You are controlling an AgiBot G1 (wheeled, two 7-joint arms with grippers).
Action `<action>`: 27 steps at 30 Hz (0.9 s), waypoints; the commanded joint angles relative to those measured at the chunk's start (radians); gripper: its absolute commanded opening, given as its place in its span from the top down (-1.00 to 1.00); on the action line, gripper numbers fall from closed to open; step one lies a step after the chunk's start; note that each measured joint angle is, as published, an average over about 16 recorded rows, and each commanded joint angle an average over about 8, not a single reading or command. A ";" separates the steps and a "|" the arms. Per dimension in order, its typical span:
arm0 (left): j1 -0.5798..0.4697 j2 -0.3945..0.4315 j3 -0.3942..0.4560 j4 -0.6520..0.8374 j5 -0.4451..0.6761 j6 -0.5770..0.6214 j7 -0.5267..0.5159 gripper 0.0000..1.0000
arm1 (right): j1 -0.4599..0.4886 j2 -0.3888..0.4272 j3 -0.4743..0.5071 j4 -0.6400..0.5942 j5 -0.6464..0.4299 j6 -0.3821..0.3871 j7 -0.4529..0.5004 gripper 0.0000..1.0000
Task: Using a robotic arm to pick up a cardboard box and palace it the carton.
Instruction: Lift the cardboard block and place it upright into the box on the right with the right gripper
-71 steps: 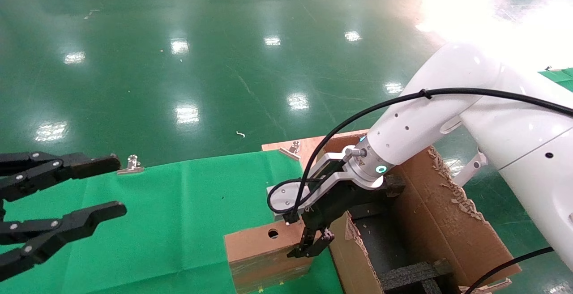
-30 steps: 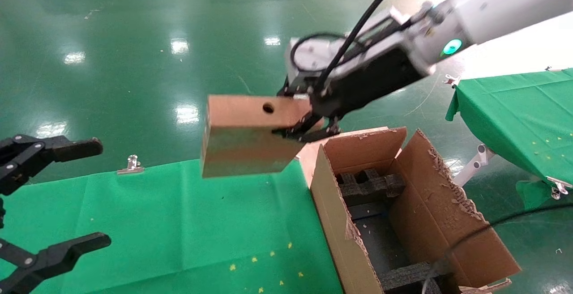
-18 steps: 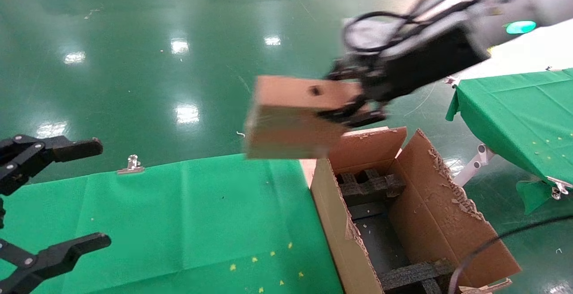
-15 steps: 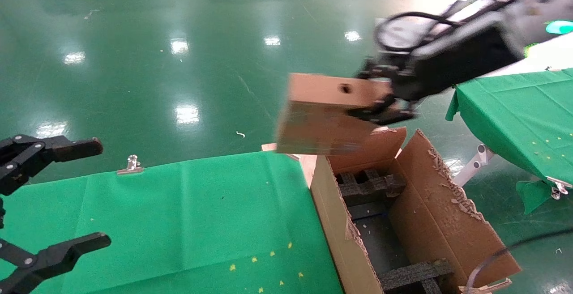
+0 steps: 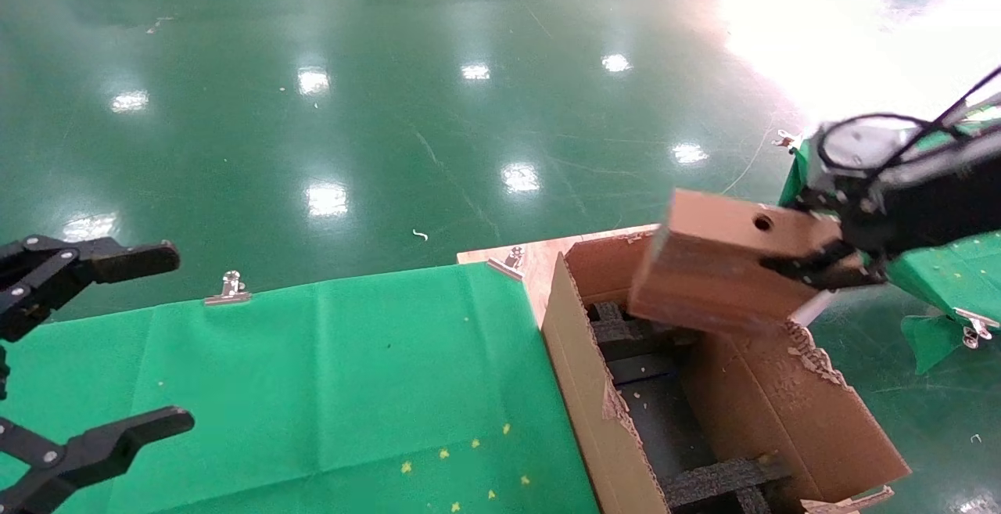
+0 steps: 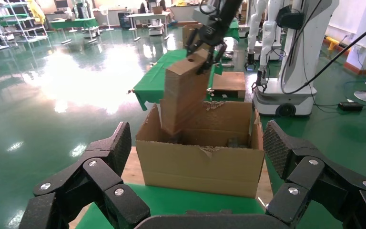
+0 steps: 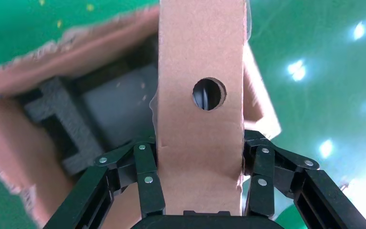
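Right pincer carrying the cardboard box over the carton

Head view: the right pincer (image 5: 821, 264) pinches the cardboard box (image 5: 719, 264) above the carton (image 5: 594, 397), at 3 o'clock of the green desk (image 5: 313, 389); the left pincer (image 5: 102, 350) hangs spread at 9 o'clock.
Left wrist view: the box (apparently tilted) hangs over the carton's opening.
Right wrist view: fingers (image 7: 145, 176) clamp both box sides.
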 commanded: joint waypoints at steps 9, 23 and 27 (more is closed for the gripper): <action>0.000 0.000 0.000 0.000 0.000 0.000 0.000 -1.00 | -0.006 0.073 -0.049 0.054 0.001 0.013 0.040 1.00; 0.000 0.000 0.000 0.000 0.000 0.000 0.000 -1.00 | -0.031 0.069 -0.053 0.027 0.001 0.044 0.102 1.00; 0.000 0.000 0.000 0.000 -0.001 0.000 0.000 -1.00 | -0.062 0.084 -0.067 0.022 -0.009 0.091 0.223 1.00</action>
